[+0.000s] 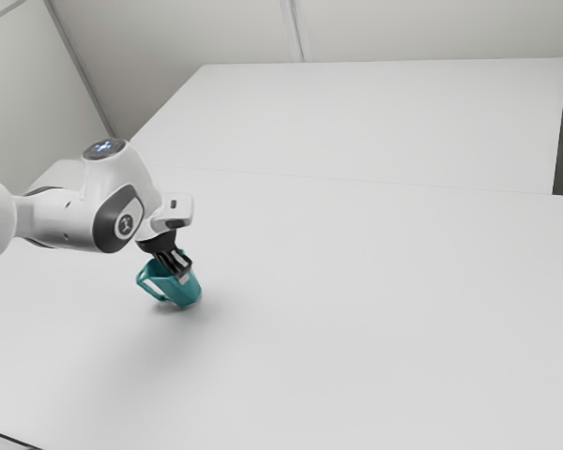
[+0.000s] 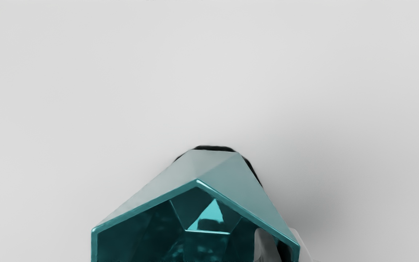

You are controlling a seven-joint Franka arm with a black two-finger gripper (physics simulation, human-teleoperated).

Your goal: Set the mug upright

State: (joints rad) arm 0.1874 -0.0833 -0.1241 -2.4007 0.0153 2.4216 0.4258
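In the exterior view, the mug is teal and glossy, with flat, angled sides, and it leans, neither upright nor lying fully on its side. It is at the table's left part, below the end of the arm. Its mouth faces up and toward the exterior view's left, its base is lower and to the right, and its handle, an angular loop, is on the left. The gripper reaches down into the mouth, pinching the mug's wall, and a soft shadow spreads over the table just beside the base. In the wrist view, the mug's open mouth faces the camera, its angular rim a brighter teal around a dark, faceted inside with one bright patch. The outer faces are pale grey-teal and narrow toward the base, where a black edge shows. One finger is inside the mug, the other outside, with the wall held between them.
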